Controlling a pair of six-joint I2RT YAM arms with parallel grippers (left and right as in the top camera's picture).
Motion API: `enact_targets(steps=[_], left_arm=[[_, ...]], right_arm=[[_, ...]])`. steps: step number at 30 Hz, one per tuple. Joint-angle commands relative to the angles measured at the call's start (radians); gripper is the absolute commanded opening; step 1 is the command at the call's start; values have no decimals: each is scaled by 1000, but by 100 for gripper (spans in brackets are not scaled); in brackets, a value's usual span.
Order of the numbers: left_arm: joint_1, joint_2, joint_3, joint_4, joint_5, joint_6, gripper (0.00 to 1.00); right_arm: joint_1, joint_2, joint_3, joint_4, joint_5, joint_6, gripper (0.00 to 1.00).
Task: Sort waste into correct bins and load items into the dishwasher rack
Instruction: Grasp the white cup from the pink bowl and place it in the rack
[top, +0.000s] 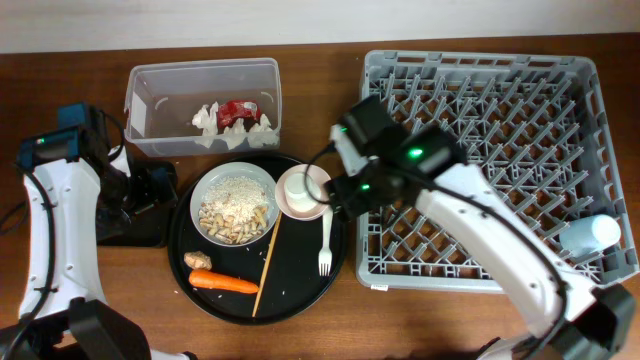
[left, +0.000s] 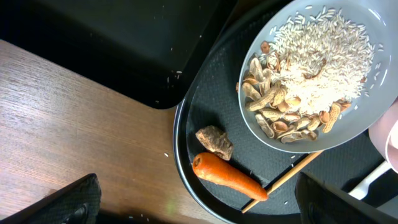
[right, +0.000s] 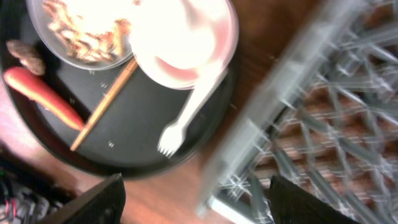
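The left gripper (left: 198, 190) hangs spread wide and empty over the left rim of the round black tray (top: 300, 290). One carrot (left: 227, 176) lies between its fingers, with one brown scrap (left: 214, 142) just above it. The right gripper (right: 196, 183) is also spread and empty at the tray's right rim, nearest the single white fork (right: 186, 118).

On the tray:
- one white bowl (top: 234, 203) of rice and peanuts
- one pink bowl (top: 303, 192) holding a white cup
- one chopstick (top: 267, 262)

Left of the tray is a shallow black tray (left: 124, 50). Behind it, a clear tub (top: 150, 100) holds napkins (top: 208, 122) and one red wrapper (top: 238, 110). To the right, the rack (top: 480, 275) holds one light blue cup (top: 590, 235).
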Motion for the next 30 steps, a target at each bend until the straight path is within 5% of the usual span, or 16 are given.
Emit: enact_targets(steps=[1,10,21,27,30], left_arm=[[5,2,0,-1,7,-6,99],[5,2,0,3,7,-6,99],[5,2,0,7,7,-6,99],[5,2,0,7,7,-6,99],[5,2,0,7,7,-6,99]], right_arm=[[65,65,-5,147,10,-37,83],[95,351,-5,377,103,-56,87],[127,363,-34,477,181,-57,91],[127,393,-37,471,179,-53,85],[127,393,-36,472,180,-53,73]])
